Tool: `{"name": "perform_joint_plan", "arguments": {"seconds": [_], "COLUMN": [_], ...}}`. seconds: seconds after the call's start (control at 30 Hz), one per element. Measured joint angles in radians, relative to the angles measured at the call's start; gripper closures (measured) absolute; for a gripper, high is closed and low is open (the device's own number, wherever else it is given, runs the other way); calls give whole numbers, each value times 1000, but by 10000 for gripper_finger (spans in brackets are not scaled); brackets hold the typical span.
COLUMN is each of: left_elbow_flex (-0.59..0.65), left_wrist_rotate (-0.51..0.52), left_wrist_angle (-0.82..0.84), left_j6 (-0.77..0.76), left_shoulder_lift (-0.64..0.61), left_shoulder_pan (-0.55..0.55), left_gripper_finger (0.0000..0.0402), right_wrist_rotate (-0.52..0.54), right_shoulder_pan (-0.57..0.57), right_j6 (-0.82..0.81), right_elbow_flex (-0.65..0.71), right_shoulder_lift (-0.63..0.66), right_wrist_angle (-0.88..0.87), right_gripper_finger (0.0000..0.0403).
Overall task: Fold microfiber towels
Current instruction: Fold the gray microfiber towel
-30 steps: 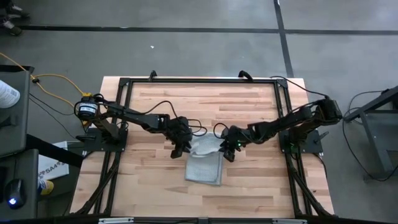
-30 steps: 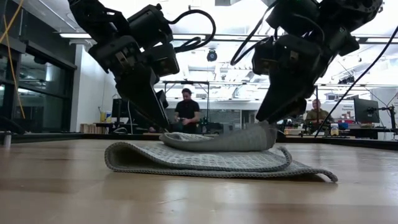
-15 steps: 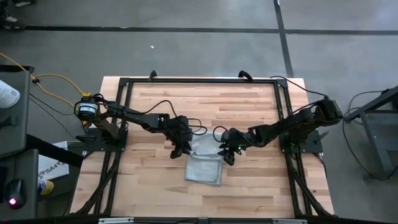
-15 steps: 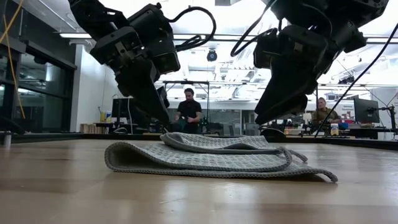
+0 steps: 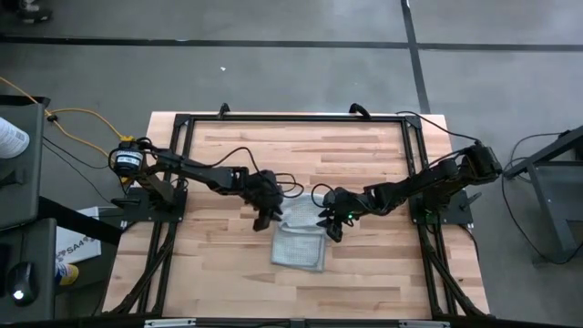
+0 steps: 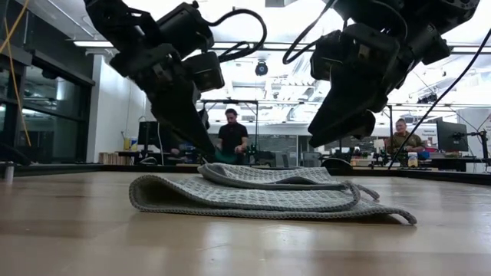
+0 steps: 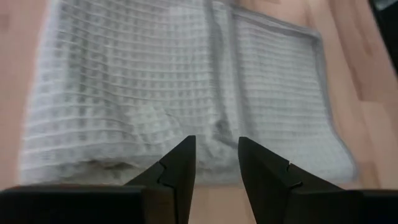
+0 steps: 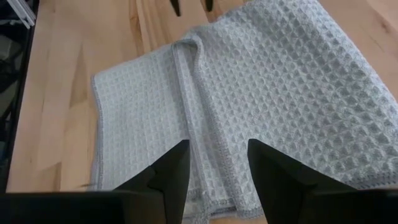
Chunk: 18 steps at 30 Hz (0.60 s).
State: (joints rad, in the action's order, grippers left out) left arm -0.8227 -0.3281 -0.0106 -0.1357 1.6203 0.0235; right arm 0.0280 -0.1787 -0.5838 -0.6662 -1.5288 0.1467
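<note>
High view: microfiber towel (image 5: 300, 240) lies folded on the wooden surface (image 5: 364, 164), mid-width, toward its near half. Left pincer (image 5: 264, 219) sits just beside the towel's far left corner; right pincer (image 5: 333, 225) just beside its far right corner. Neither holds cloth.

Low view: towel (image 6: 261, 196) rests in stacked layers, top flap slightly rumpled. Both pincers hang above it, apart from the cloth.

Left wrist view: fingers (image 7: 177, 171) stand apart, nothing between them, towel edge (image 7: 186, 93) beyond.

Right wrist view: fingers (image 8: 171, 171) part open, empty, over the towel (image 8: 267, 87).

Judgement: a good fold needs the flap's edges squared with the layer beneath and pressed flat.

Hard to tell: layer count; the towel's underside is hidden.
</note>
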Motion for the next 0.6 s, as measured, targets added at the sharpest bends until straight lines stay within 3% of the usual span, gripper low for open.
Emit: {"name": "perform_joint_plan", "arguments": {"seconds": [0.23,0.6], "left_elbow_flex": [0,-31], "left_wrist_rotate": [30,186], "left_wrist_angle": [10,-2], "left_j6": [1,0], "left_shoulder_lift": [0,34], "left_shoulder_pan": [-49,-111], "left_gripper_finger": [279,279], "right_wrist_rotate": [0,-1], "right_shoulder_pan": [0,0], "right_j6": [0,-22], "right_elbow_flex": [0,0], "right_shoulder_lift": [0,0], "right_wrist_angle": [0,-2], "right_gripper_finger": [248,248]}}
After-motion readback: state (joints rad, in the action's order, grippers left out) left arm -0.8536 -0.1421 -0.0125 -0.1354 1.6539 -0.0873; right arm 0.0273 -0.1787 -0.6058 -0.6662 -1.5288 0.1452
